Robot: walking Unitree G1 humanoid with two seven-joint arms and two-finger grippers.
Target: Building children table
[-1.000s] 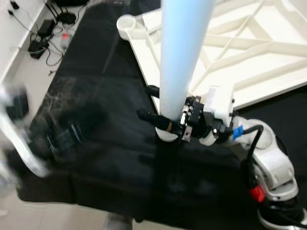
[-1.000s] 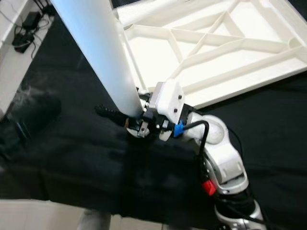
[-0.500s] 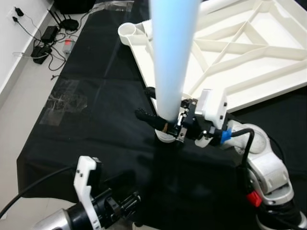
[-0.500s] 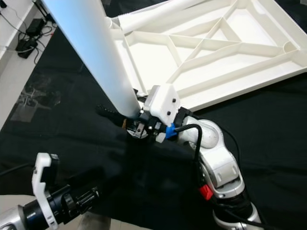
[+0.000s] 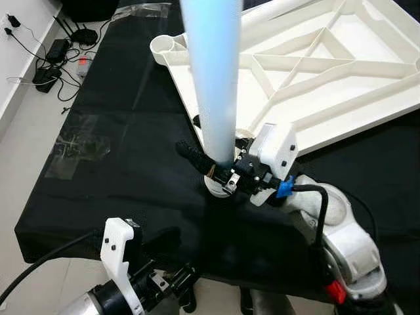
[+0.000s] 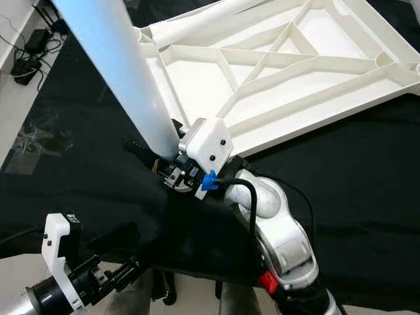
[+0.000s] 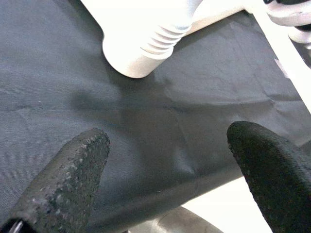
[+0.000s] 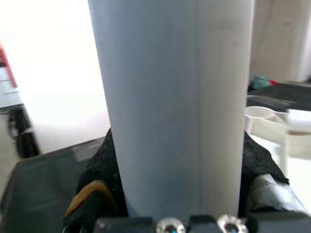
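Note:
A pale blue table leg (image 5: 213, 79) stands upright, its threaded end at the tabletop's near corner socket. My right gripper (image 5: 205, 147) is shut on the leg just above that end, a black finger (image 5: 189, 151) showing on the left side. The leg sits between the pads (image 8: 104, 170) in the right wrist view. The white tabletop (image 5: 354, 105) lies upside down behind, with an empty corner socket (image 5: 164, 44). My left gripper (image 7: 165, 160) is open and low at the cloth's front edge, facing the leg's threaded end.
Another white leg (image 6: 210, 16) lies along the tabletop's far side. Cables and power adaptors (image 5: 46, 65) lie on the pale floor at the far left. A clear plastic sheet (image 5: 75, 147) lies on the cloth's left part. The cloth's front edge runs close to my left arm (image 5: 121, 262).
The camera has shifted. My left arm, a blur at the left a second ago, has settled low at the front left. The right gripper still holds the upright leg.

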